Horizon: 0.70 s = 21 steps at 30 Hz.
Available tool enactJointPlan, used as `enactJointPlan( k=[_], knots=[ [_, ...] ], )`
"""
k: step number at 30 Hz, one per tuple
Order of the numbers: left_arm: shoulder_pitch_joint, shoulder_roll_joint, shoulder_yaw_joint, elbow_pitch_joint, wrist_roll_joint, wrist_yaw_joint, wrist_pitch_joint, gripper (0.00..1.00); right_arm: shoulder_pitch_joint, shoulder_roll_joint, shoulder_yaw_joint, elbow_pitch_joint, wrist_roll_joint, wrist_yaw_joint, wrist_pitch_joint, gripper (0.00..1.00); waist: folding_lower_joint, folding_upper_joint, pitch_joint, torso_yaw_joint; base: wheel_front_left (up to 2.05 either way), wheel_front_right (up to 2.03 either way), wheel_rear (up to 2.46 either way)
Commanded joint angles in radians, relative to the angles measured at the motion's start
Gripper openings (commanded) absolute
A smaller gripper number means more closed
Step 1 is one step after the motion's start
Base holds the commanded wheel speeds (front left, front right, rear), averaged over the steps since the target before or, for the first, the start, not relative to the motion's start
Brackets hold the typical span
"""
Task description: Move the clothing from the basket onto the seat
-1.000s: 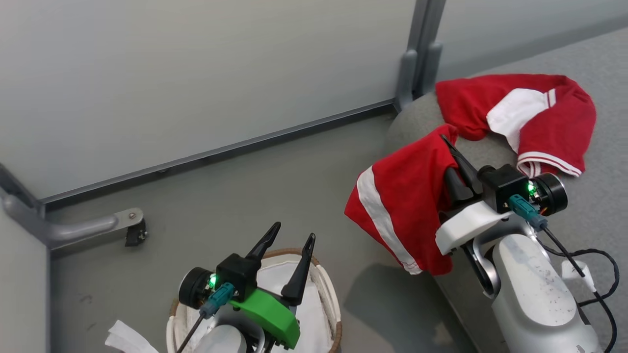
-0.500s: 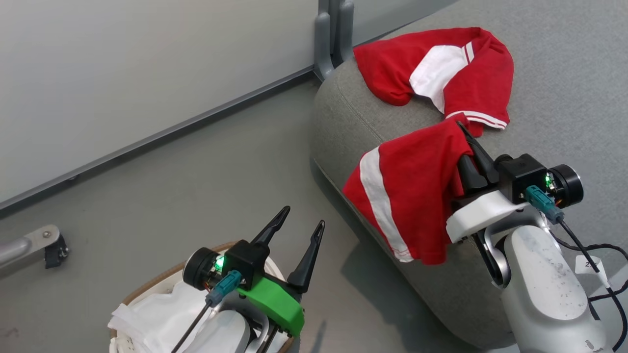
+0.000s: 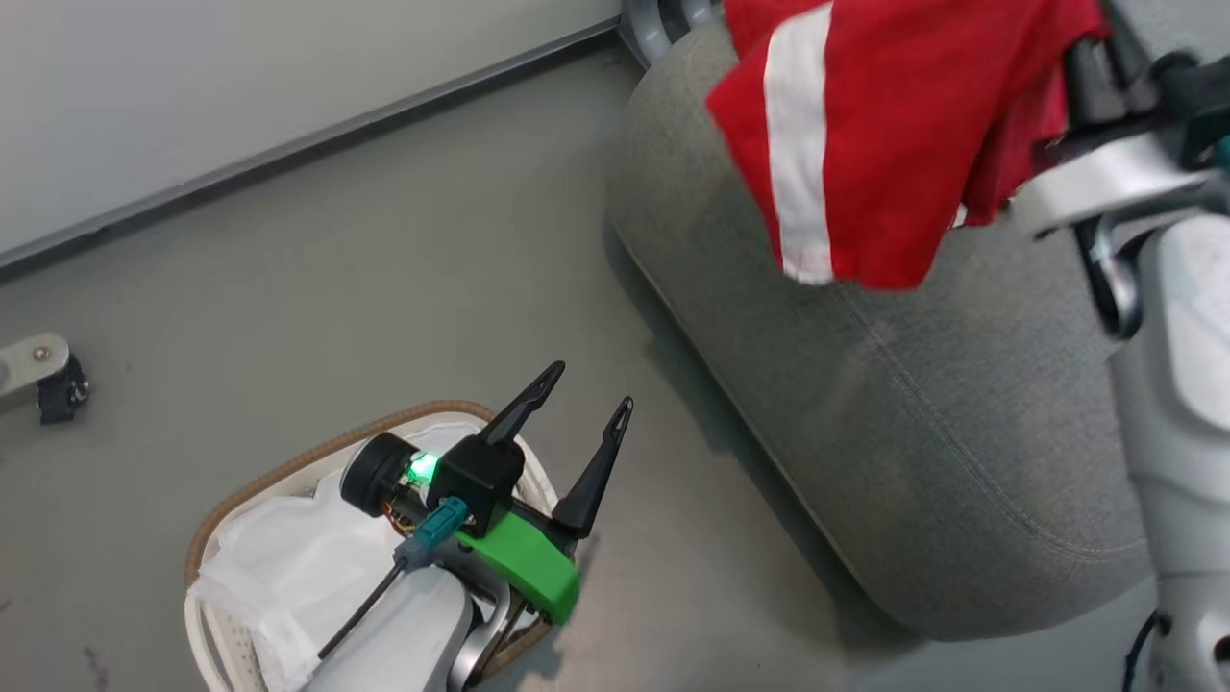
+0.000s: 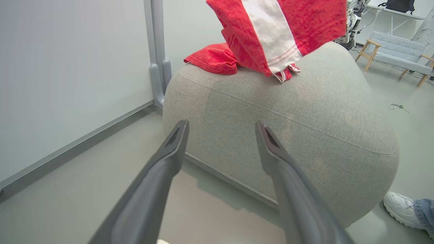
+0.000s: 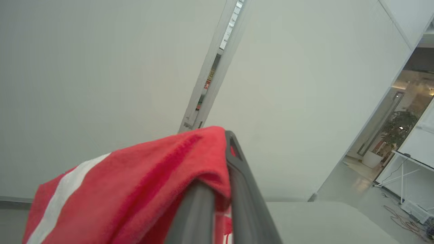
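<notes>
My right gripper [image 3: 1091, 58] is shut on a red garment with a white stripe [image 3: 865, 125], which hangs from it above the grey seat [image 3: 913, 413]. In the right wrist view this cloth [image 5: 135, 189] drapes over the closed fingers [image 5: 242, 183]. A second red garment [image 4: 213, 59] lies on top of the seat [image 4: 278, 128], behind the hanging one [image 4: 278, 30]. The basket [image 3: 288, 461] stands on the floor at the lower left with only its white lining [image 3: 288, 567] showing. My left gripper [image 3: 590, 385] is open and empty above the basket's right side [image 4: 221, 125].
A pale wall with a grey post [image 4: 156, 51] runs behind the seat. A person's white shoe [image 4: 400, 206] stands by the seat's right end. A light chair [image 4: 393, 56] is at the far right. A metal bracket [image 3: 43, 375] sits on the grey floor at left.
The head camera has swung, shifting the whole picture. My right gripper has carried the striped red garment higher and further over the seat. The left gripper stays open by the basket.
</notes>
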Motion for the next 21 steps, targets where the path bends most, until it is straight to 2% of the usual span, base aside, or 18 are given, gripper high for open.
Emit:
enactJointPlan(
  k=[1, 8, 14, 21],
  knots=[
    [-0.026, 0.016, -0.003, -0.004, 0.009, -0.003, -0.001, 1.00, -0.049, -0.029, -0.016, 0.007, -0.011, -0.001, -0.005, 0.00, 0.0000, -0.0001, 0.079, 0.065, 0.00, 0.00, 0.00],
    [-0.083, 0.056, -0.008, -0.032, 0.024, -0.003, -0.001, 1.00, -0.265, -0.157, -0.101, 0.099, -0.005, -0.001, -0.005, 0.00, 0.0000, -0.0001, 0.199, 0.123, 0.00, 0.00, 0.00],
    [-0.125, 0.081, -0.003, -0.058, 0.045, -0.003, -0.001, 1.00, -0.354, -0.239, -0.168, 0.193, -0.019, -0.001, -0.004, 0.00, 0.0000, -0.0001, 0.284, 0.140, 0.00, 0.00, 0.00],
    [-0.152, 0.097, -0.002, -0.069, 0.061, -0.003, -0.001, 1.00, -0.318, -0.247, -0.244, 0.258, -0.038, -0.001, -0.004, 0.00, 0.0000, -0.0001, 0.354, 0.127, 0.00, 0.00, 0.00]
  ],
)
